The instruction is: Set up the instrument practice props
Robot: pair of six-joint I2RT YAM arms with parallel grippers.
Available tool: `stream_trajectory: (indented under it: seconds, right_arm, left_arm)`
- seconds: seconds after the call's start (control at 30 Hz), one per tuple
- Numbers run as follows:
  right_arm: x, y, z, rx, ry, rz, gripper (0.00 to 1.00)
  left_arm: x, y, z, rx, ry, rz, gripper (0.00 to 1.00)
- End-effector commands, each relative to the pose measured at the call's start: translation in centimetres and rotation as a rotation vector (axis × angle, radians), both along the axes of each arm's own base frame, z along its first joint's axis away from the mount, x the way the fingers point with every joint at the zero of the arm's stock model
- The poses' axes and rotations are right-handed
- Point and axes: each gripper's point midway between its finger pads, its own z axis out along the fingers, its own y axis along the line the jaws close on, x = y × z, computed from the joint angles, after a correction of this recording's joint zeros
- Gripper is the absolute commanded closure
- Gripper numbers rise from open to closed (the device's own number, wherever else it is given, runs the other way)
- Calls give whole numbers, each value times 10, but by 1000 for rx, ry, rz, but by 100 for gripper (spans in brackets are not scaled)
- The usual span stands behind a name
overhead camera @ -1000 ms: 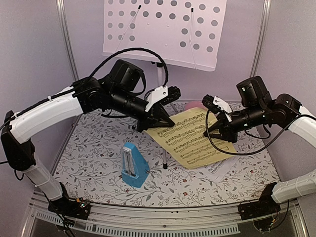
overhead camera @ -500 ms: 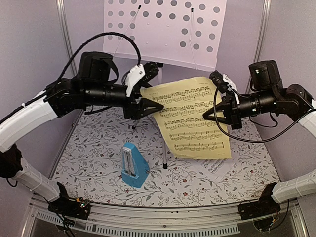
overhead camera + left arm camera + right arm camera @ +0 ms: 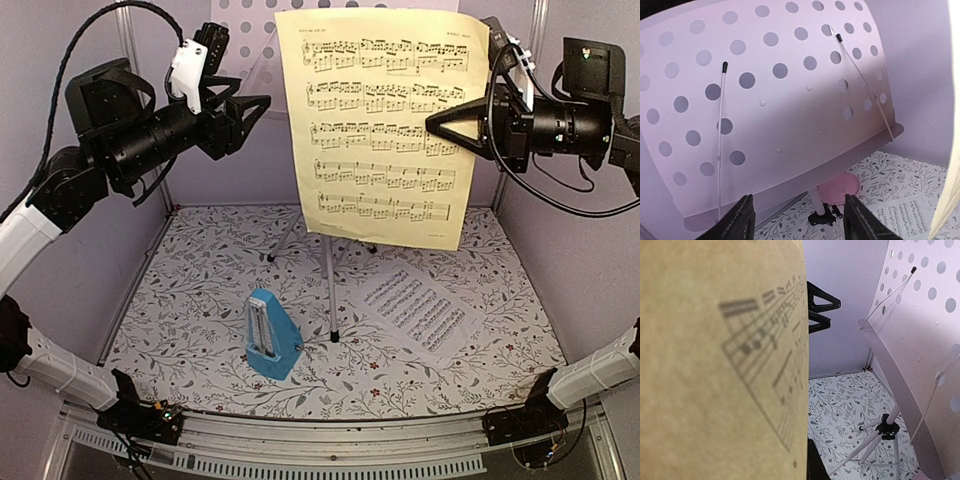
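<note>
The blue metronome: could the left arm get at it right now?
Probably yes. The left gripper is open and empty, and the metronome stands in the open on its side of the stand's legs, nothing over it.

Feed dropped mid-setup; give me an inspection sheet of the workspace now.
Surface: floral tablecloth, flat.
Job's things: music stand upright at the back, bare; yellow sheet raised in front of it; white sheet flat on the cloth; metronome upright.
Clutter: pink plate near the stand's legs.
Grippers: left gripper open, holding nothing; right gripper shut on the yellow sheet's edge.
Cables: black cable looping high at left; second cable hanging below the right gripper.
Surroundings: pale walls; nothing else seen.
</note>
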Motion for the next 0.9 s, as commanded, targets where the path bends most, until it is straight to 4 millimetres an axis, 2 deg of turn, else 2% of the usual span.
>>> stream_trajectory:
  seconds: [0.0, 0.07, 0.2, 0.33, 0.5, 0.7, 0.87]
  right_arm:
    - [-7, 6, 26, 53, -19, 46, 100]
    - [-5, 12, 33, 72, -18, 62, 100]
    - [2, 15, 54, 129, -37, 41, 100]
    - [13, 19, 75, 203, -52, 4, 100]
    - [32, 31, 89, 271, -32, -28, 100]
    - [63, 35, 95, 289, -44, -153, 100]
    - [84, 32, 104, 327, -74, -256, 100]
  left_arm:
    - [18, 29, 13, -44, -24, 189, 39]
    - [17, 33, 9, -43, -43, 207, 39]
    - [15, 43, 16, -30, -126, 245, 41]
    - [33, 48, 23, 59, -173, 324, 45]
    - [58, 56, 33, 61, -189, 280, 47]
    - [84, 37, 29, 135, -174, 179, 51]
    - [103, 30, 39, 134, -201, 160, 54]
